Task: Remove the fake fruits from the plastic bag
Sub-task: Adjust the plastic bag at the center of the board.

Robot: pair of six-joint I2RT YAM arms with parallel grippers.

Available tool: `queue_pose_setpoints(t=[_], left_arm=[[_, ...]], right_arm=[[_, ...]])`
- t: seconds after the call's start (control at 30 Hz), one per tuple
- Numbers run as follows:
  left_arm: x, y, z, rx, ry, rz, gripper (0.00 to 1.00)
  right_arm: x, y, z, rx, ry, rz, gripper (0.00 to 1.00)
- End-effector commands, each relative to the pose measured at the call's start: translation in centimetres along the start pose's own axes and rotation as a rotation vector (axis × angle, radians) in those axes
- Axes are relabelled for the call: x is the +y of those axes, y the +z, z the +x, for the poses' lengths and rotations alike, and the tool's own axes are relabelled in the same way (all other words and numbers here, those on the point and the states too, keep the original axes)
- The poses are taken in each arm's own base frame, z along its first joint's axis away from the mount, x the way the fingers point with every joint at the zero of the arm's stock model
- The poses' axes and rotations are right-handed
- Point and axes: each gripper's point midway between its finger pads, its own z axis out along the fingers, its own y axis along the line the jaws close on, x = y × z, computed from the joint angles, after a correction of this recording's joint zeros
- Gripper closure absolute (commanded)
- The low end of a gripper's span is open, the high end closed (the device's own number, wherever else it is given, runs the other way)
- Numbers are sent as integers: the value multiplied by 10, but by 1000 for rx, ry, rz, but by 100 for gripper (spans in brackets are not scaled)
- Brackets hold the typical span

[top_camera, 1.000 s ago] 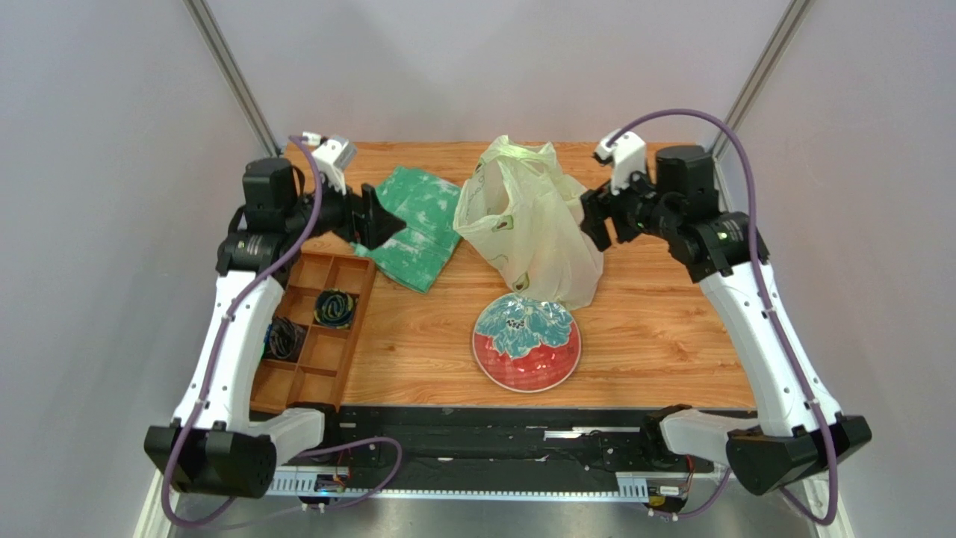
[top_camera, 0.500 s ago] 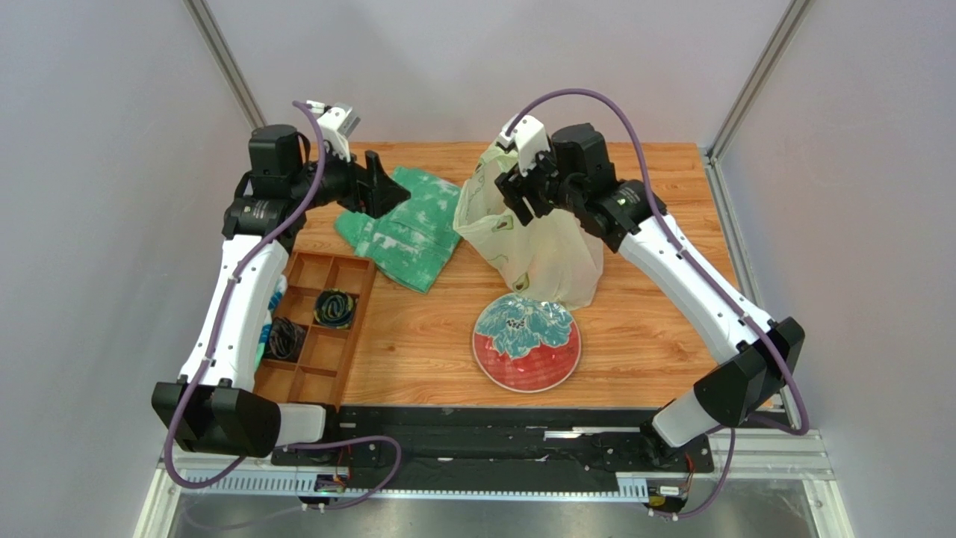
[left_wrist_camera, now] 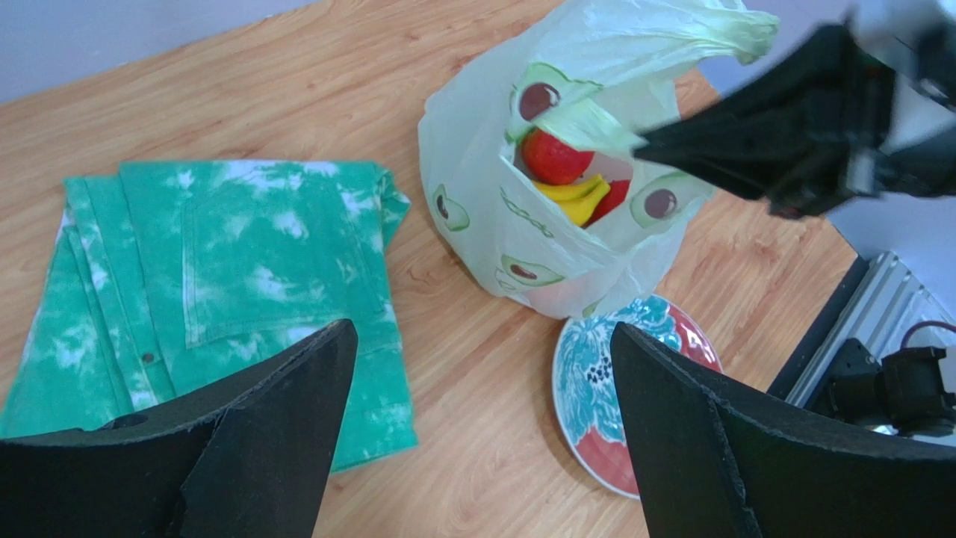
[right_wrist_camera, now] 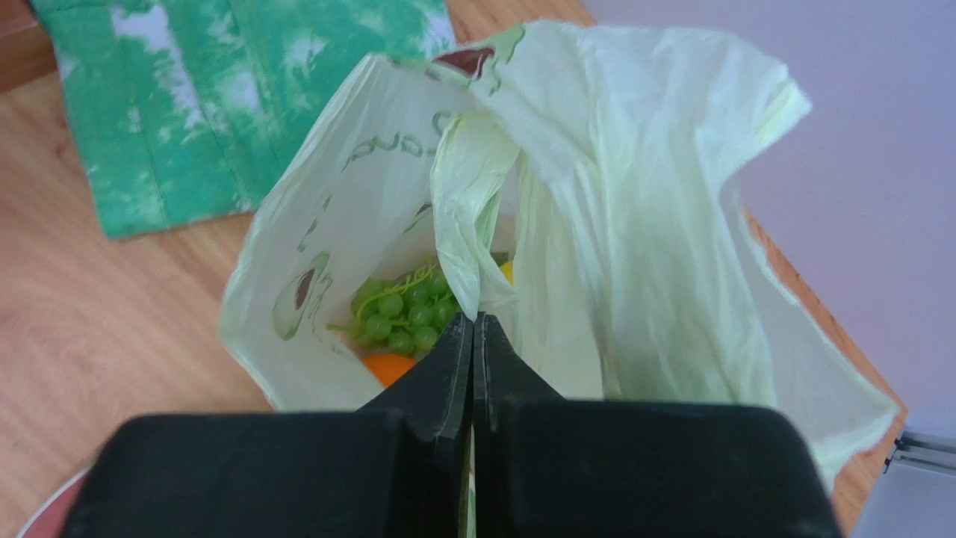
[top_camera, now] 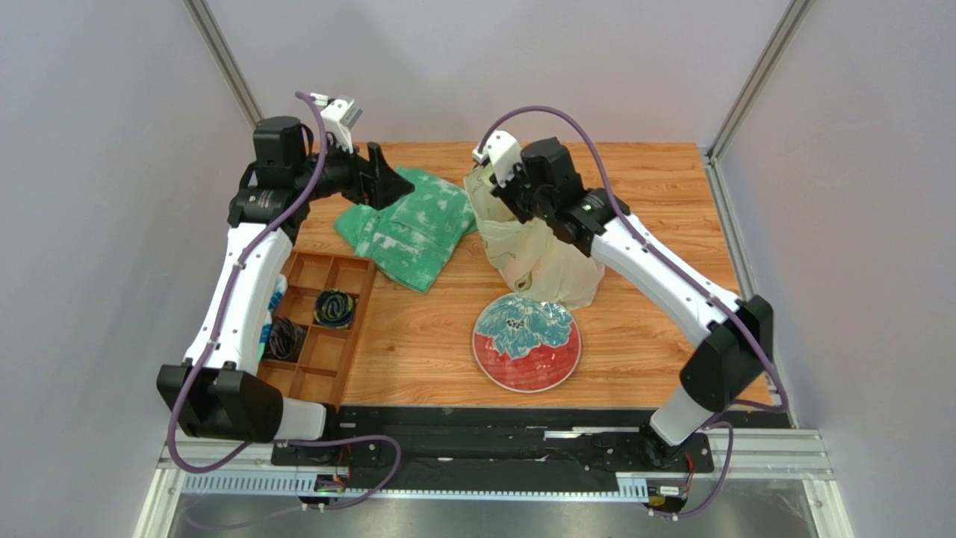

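Note:
The plastic bag point(top_camera: 527, 256) stands at the table's back centre, pale yellow-green with avocado prints. My right gripper point(top_camera: 497, 188) is over its mouth, shut on a fold of the bag's rim point(right_wrist_camera: 476, 294). Inside the bag point(right_wrist_camera: 628, 224) I see a green grape cluster point(right_wrist_camera: 404, 308) and an orange point(right_wrist_camera: 387, 368). The left wrist view shows the bag point(left_wrist_camera: 494, 224) holding a red fruit point(left_wrist_camera: 555, 157) and yellow bananas point(left_wrist_camera: 578, 200), with the right gripper point(left_wrist_camera: 653, 141) at its rim. My left gripper point(top_camera: 393, 185) hangs open and empty above the cloth, left of the bag.
A green-and-white cloth point(top_camera: 410, 224) lies left of the bag. In front of the bag sits a red and blue flowered plate point(top_camera: 527, 342). A wooden compartment tray point(top_camera: 314, 331) with dark cables stands at the left edge.
My right arm swung from the bag's right side to over its mouth and shut on the rim. The left gripper shifted slightly toward the back, still open.

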Motion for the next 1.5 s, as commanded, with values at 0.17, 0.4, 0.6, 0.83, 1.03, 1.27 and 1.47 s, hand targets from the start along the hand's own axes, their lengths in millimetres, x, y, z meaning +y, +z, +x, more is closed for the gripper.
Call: queue_pose_setpoints(t=[0.17,0.4,0.6,0.83,1.03,1.27,1.47], left_arm=[[-41,44,-36,-10,172,232,1],[-67,112,-42,20,408,172,1],[-76,156,-62,-18,488,138,1],[-64,198,-80,-55,575,32,1],[-76,225,-95,-118,636,109,4],[-78,222,-132,-243,510,90,100],[-21,192,-195,-428,398,-125,100]], right_arm=[[34,-135,37,-32,28,-175,100],[34,-153,58,-7,108,-134,100],[20,-159,63,-2,129,-89,100],[22,-164,66,4,145,-102,100],[16,-162,68,5,168,-78,100],[-111,-149,41,-103,319,303,100],[-297,-113,-3,-218,486,570,100]])
